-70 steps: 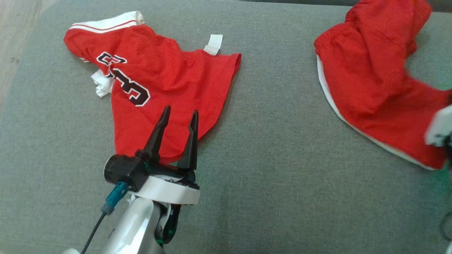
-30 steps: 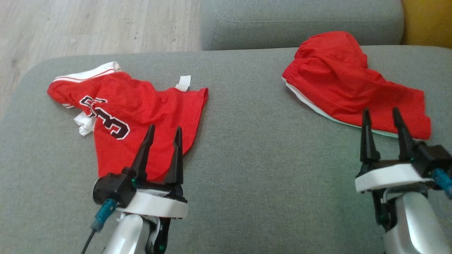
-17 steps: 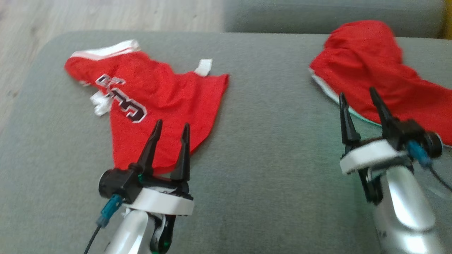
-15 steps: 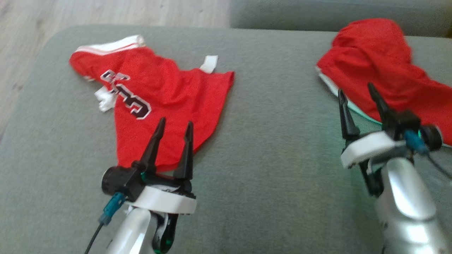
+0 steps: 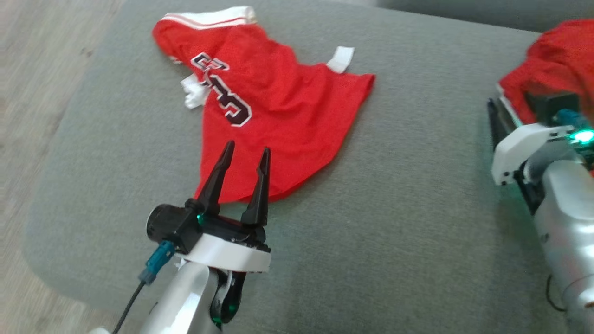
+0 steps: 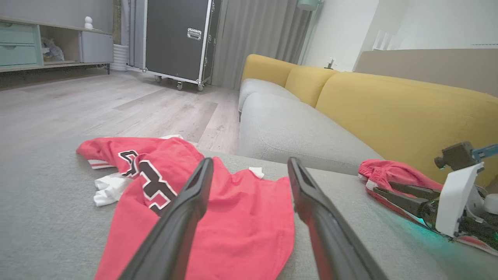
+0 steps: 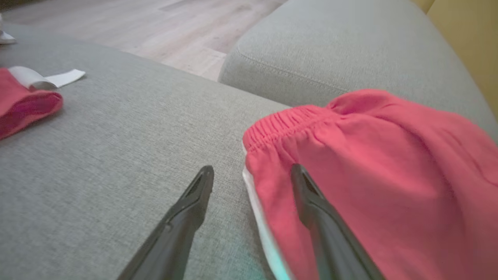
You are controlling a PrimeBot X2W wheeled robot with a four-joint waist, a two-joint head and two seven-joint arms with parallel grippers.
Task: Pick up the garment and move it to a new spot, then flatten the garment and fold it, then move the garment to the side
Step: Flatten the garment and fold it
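On the grey cushion (image 5: 417, 222), the jersey (image 5: 278, 106) is laid at the left, its long axis running away from the left gripper (image 5: 248, 147), held open above the near hem. Rightward, the white-trimmed edge of the shorts (image 7: 369, 155) is straddled by the right gripper (image 7: 253, 170), likewise spread and empty, judged the nearer.

Shirt (image 5: 278, 106) lies on the left side of the cushion (image 5: 408, 208), with the shorts (image 5: 557, 69) way over on the right, well apart. Left gripper (image 5: 248, 147) sits just in front of the shirt's near hem, and the right gripper (image 7: 253, 171) straddles the shorts' left edge. Sofa (image 6: 280, 124) is behind the cushion.
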